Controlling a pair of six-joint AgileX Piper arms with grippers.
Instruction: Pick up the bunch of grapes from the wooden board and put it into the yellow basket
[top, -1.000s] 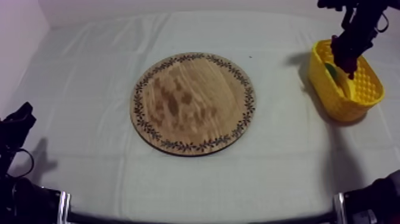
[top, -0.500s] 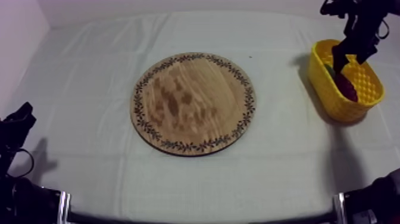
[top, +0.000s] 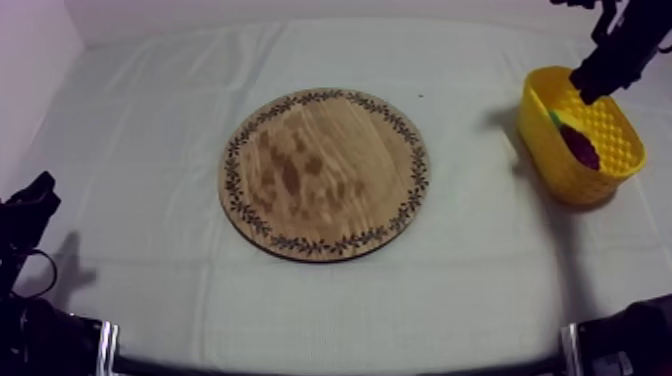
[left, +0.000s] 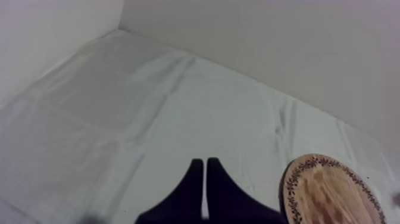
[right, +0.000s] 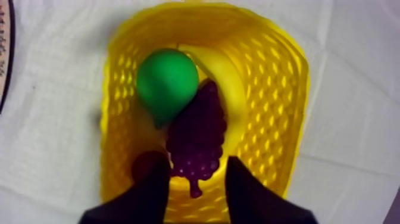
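The bunch of grapes (top: 580, 147) (right: 197, 134), dark purple, lies inside the yellow basket (top: 610, 165) (right: 286, 89) at the table's right side. It rests beside a green pear (right: 168, 83) and a banana (right: 225, 67). My right gripper (top: 590, 85) (right: 193, 161) hangs above the basket, open, its fingers apart over the grapes and holding nothing. The round wooden board (top: 325, 172) (left: 330, 190) in the middle of the table has nothing on it. My left gripper (top: 35, 200) (left: 205, 164) rests low at the left, shut into a narrow wedge.
The basket stands close to the table's right edge. A wall runs along the back of the table and another along its left side (left: 53, 36). Bare cloth (top: 130, 120) lies all round the board.
My right gripper let go of the grapes, which now lie in the basket. It has risen up and away from the basket. The left arm has not moved.
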